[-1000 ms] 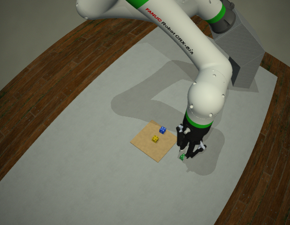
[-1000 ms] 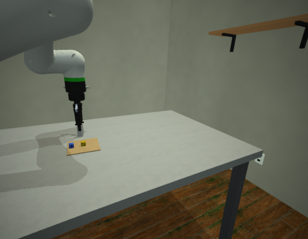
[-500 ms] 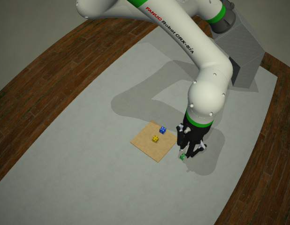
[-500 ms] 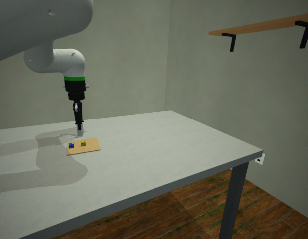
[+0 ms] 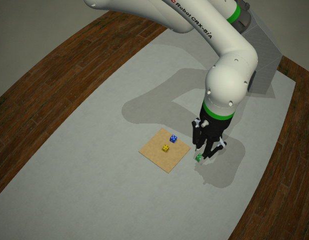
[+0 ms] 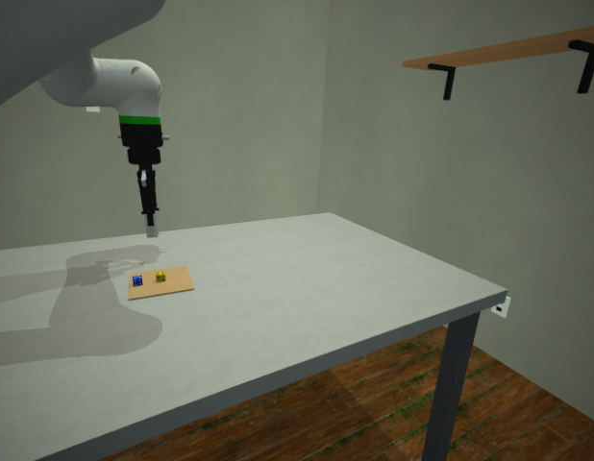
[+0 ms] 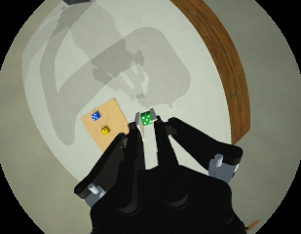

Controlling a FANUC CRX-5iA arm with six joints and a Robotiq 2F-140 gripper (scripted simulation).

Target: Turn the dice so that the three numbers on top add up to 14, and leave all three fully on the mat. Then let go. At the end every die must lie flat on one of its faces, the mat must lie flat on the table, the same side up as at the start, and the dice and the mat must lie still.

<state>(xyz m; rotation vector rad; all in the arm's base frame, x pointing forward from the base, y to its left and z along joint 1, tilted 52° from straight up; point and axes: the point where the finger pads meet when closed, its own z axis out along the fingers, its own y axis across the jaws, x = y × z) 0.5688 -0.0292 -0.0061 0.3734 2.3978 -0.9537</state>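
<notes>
A tan mat [image 5: 168, 165] [image 6: 176, 287] [image 7: 114, 104] lies flat on the table. A yellow die [image 5: 165, 148] [image 6: 160, 277] [image 7: 105, 131] sits flat near its middle; its top seems to show four. A blue die [image 5: 173, 138] [image 6: 137, 280] [image 7: 95, 116] sits flat near one mat edge; its top seems to show five. My gripper [image 5: 199, 155] [image 6: 152, 230] [image 7: 146, 116] is shut on a green die [image 5: 198, 157] [image 7: 146, 118] and holds it above the table, beside the mat. Five pips face the wrist camera. The green die is hidden in the exterior view.
The pale table [image 5: 97, 180] [image 6: 287, 298] extends around the mat, with the arm's shadow across it. The robot's grey base stands at the table's upper right in the top view. A wooden shelf [image 6: 510, 49] is on the wall, far from the gripper.
</notes>
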